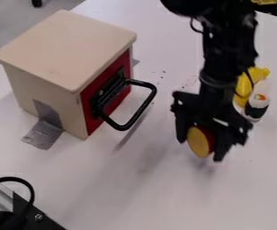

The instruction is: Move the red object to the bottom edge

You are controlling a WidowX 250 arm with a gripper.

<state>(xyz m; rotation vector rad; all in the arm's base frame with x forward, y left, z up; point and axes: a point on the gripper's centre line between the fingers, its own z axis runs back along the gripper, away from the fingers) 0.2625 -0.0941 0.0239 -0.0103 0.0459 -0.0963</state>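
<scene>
The gripper, at about four o'clock from the view's centre, is parted only by the width of the red object with a yellow face, pinched between its fingers. The grasp looks made, so carrying is likely the step in hand: next, move toward six o'clock, lower and release. At one o'clock from the gripper sits a toy sushi roll; toward ten, a box.

From above, a fixed camera looks down at a slant onto a white table, facing across it, with gray floor beyond its upper-left edge. It sits near enough that a cream box takes up much of the upper left.
</scene>
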